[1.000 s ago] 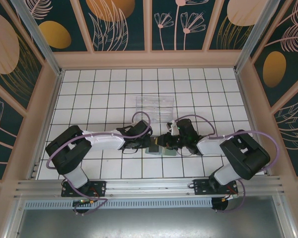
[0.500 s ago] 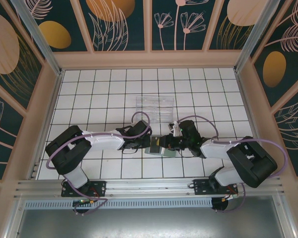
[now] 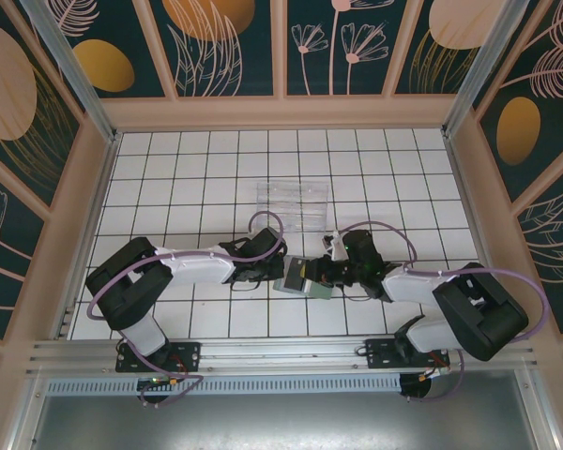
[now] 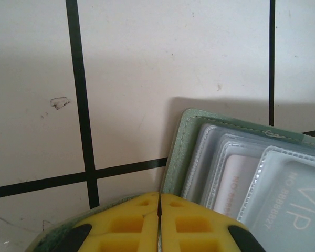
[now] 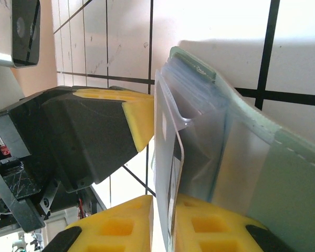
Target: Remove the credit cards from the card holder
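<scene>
**Progress status.** The task is judged to be at an early stage, with no card removed so far.

**Location of parts.** The card holder (image 4: 174,147) lies opened on the tiled surface (image 4: 147,63), between the two tools and well apart from the clear tray (image 3: 294,202) farther back. In the left wrist view both cards are seen seated in overlapping clear pockets. A pale card (image 4: 235,184) carries a printed number, and beside it sits a greyer card (image 4: 296,207) marked VIP. No loose card is seen on the surface.

**Left tool.** The left tool (image 4: 159,205) is closed, its yellow fingers brought together with only a hairline seam between them. The green edge of the card holder runs under them, so the holder is judged to be pinched and steadied at that edge.

**Right tool.** The right tool (image 5: 163,206) is presented at the opposite side. Its fingers are set narrowly apart, and a thin leaf (image 5: 172,178) with a rounded corner stands in the slit. The leaf touches one finger, and a sliver of gap is visible at the other. It cannot be told whether the leaf is a card or a bare pocket.

**Remaining work, as judged.** The leaf is to be clamped, and a card is to be drawn clear of its pocket and set down. The same is then to be done for the second card.
</scene>
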